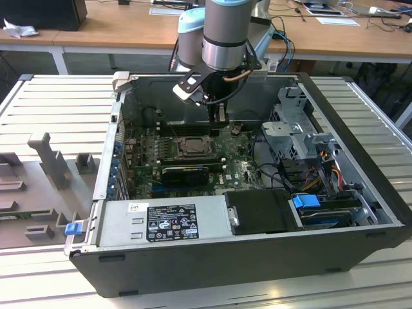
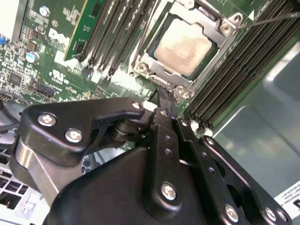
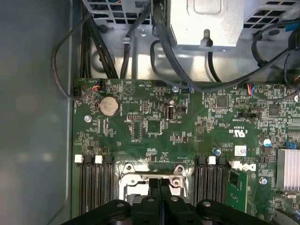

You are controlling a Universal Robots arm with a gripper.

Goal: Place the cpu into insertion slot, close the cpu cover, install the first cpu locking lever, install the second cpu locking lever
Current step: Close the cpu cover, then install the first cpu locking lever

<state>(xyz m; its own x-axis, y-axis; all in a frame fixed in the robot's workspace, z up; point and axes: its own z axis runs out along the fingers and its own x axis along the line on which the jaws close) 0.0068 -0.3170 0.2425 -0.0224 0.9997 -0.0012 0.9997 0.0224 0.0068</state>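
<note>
Fingers [image 2: 164,136] of the gripper [image 3: 160,183] are pressed tight together just beside the insertion slot [image 1: 192,147], where the cpu [image 2: 183,44] is tucked under the lowered cpu cover [image 2: 213,54].

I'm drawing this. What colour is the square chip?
Pale silver-beige cpu, clearest in second wrist view.

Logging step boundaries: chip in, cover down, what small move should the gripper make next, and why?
Probably a short sideways nudge of the shut gripper at the near corner of the cover, feeling for a lever end. The chip already lies under that lowered cover, the gripper sits at its corner, and a thin lever juts out from the far corner.
</note>
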